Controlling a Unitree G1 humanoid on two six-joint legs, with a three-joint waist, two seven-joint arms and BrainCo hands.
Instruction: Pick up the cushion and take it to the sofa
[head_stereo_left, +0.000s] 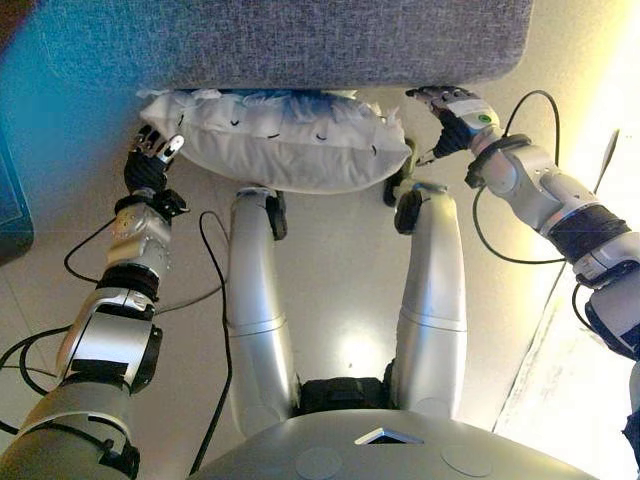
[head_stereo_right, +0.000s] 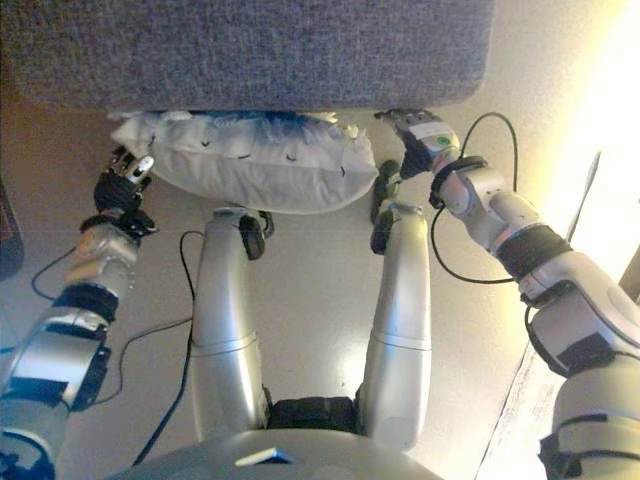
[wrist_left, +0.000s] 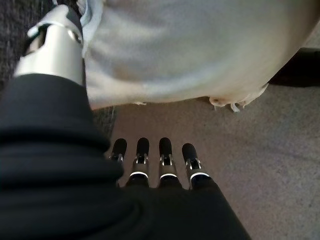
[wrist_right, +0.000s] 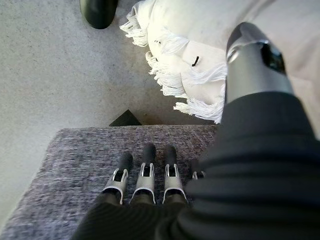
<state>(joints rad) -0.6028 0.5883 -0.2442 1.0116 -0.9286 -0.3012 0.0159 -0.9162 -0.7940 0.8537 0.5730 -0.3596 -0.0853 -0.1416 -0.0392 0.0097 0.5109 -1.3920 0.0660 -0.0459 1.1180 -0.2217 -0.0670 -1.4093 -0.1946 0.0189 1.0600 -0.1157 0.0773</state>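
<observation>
Floor: pale, smooth, running up to the grey sofa (head_stereo_left: 280, 40) at the far edge
Cushion: white fringed cushion (head_stereo_left: 275, 135) pressed against the sofa's front, just under its edge, standing on the floor
Left hand: left hand (head_stereo_left: 152, 155) at the cushion's left end, fingers (wrist_left: 142, 155) straight, thumb against the fabric
Right hand: right hand (head_stereo_left: 452, 112) by the right corner, fingers straight over the sofa (not clamped)
Advice: press inward evenly from both ends, lift above the seat edge, then push forward
</observation>
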